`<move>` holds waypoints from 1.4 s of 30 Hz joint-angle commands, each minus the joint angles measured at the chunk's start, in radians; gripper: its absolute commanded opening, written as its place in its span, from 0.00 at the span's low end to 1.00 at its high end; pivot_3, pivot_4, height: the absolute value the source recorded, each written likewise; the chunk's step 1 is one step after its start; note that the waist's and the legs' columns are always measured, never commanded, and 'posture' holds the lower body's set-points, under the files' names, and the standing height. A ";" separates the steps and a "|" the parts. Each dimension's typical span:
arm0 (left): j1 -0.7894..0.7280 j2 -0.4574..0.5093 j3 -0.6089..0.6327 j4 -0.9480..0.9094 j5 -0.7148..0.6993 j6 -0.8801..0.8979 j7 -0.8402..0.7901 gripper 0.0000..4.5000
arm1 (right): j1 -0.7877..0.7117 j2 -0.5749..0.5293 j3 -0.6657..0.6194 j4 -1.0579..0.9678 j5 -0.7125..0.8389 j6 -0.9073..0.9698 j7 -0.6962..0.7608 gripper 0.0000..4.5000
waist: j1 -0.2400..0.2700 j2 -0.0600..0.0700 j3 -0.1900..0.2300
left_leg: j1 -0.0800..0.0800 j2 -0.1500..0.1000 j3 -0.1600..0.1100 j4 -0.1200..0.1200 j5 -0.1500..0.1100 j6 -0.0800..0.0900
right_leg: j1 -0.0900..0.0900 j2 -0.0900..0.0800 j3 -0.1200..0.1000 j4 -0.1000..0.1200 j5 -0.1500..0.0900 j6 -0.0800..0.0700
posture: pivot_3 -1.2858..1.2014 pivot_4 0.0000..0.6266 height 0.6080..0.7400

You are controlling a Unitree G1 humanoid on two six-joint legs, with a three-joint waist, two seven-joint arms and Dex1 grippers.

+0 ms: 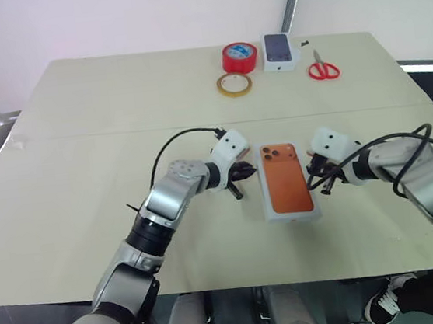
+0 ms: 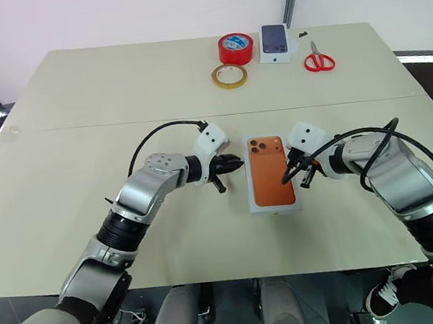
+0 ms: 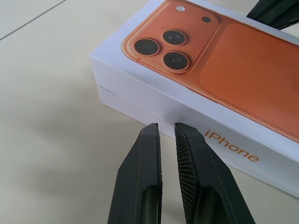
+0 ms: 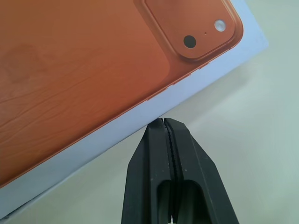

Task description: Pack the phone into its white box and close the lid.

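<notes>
Counter (image 1: 83,161): white box (image 3: 154,100) lidded, phone picture on top.
Packing looks done; left claw (image 3: 166,135) narrow, right claw (image 4: 164,128) pinched empty.

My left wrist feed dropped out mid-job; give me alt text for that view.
The left gripper, its two black fingers nearly shut with a thin gap, points at the side of the closed white box, just short of the seam under the lid. The lid shows an orange phone picture; the side reads "iPhone". The box sits on the beige table.
</notes>
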 commanded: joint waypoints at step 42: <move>-0.029 0.000 0.073 0.010 -0.005 -0.034 0.042 0.13 | -0.018 -0.054 -0.077 0.048 -0.047 -0.096 0.017 0.00 | 0.001 0.000 0.000 | 0.000 0.000 0.000 0.000 0.000 0.000 | 0.000 0.000 0.000 0.000 0.000 0.000 | 0.52 0.24 1.00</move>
